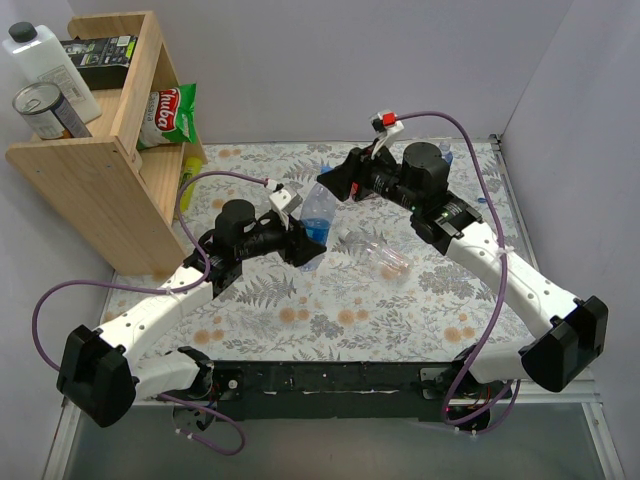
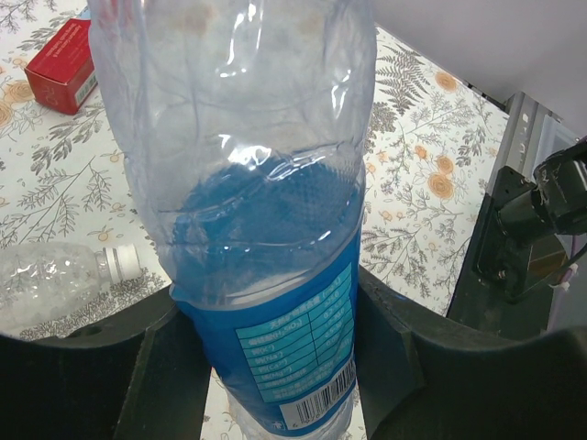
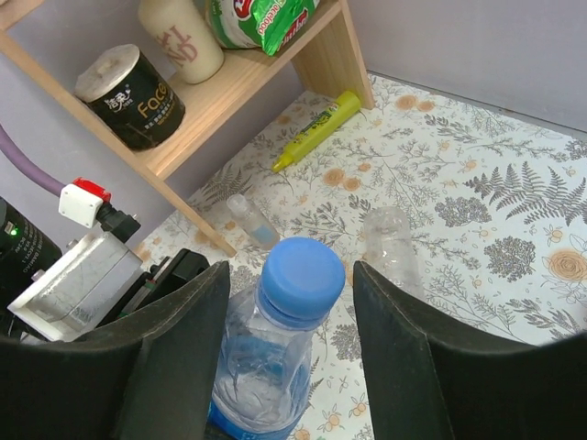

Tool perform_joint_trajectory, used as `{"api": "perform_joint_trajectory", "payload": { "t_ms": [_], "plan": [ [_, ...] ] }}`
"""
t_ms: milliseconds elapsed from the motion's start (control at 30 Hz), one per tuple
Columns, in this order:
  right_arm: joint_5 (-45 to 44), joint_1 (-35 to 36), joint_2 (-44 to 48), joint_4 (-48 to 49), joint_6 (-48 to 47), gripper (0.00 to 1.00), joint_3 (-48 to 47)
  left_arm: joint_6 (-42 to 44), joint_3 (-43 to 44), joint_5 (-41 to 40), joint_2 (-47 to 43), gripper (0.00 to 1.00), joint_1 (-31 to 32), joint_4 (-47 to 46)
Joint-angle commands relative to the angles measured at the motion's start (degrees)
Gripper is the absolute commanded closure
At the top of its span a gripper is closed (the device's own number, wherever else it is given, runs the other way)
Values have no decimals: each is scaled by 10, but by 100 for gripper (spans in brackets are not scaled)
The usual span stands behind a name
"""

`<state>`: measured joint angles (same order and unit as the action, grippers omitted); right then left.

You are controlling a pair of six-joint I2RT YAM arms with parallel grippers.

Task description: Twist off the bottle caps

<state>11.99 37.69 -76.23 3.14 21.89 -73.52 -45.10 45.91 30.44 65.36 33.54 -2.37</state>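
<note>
A clear crinkly bottle with a blue label (image 2: 293, 339) is held tilted above the table, my left gripper (image 2: 275, 307) shut on its lower body. Its blue cap (image 3: 303, 275) sits between the fingers of my right gripper (image 3: 292, 275), which is open, with a gap on each side of the cap. From above, the right gripper (image 1: 333, 180) meets the top of the bottle (image 1: 318, 218) and the left gripper (image 1: 305, 245) holds it from below. A second clear bottle (image 1: 378, 255) lies on the table; its whitish cap (image 2: 122, 261) is on.
A wooden shelf (image 1: 90, 160) stands at the back left, holding a green bag (image 1: 172, 112). A yellow tube (image 3: 321, 128) and a small bottle (image 3: 249, 220) lie near its foot. A red box (image 2: 62, 64) lies on the floral cloth.
</note>
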Motion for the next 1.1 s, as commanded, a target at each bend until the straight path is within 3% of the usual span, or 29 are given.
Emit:
{"api": "perform_joint_trajectory", "payload": {
  "t_ms": [0, 433, 533, 567, 633, 667, 900, 1067],
  "plan": [
    [7, 4, -8, 28, 1, 38, -37, 17, 23, -8, -9, 59, 8, 9],
    [44, 4, -31, 26, 6, 51, -44, 15, 25, -9, -4, 59, 17, 12],
    [53, 4, -26, 25, 1, 63, -37, 5, 23, 8, -5, 59, 17, 4],
    [57, 3, -24, 22, -5, 75, -36, 4, 23, 15, -6, 59, 17, 4],
    [68, -4, -21, 22, -13, 86, -30, 1, 24, 20, -7, 59, 17, 3],
    [98, -9, -18, 26, -18, 91, -28, 1, 24, 23, -8, 59, 17, 3],
    [358, -92, -3, 113, -18, 95, 14, -1, 16, 140, -22, 59, 16, -22],
    [515, -115, 7, 169, -21, 95, 33, -48, 6, 305, -12, 59, 14, -88]
  ]
}}
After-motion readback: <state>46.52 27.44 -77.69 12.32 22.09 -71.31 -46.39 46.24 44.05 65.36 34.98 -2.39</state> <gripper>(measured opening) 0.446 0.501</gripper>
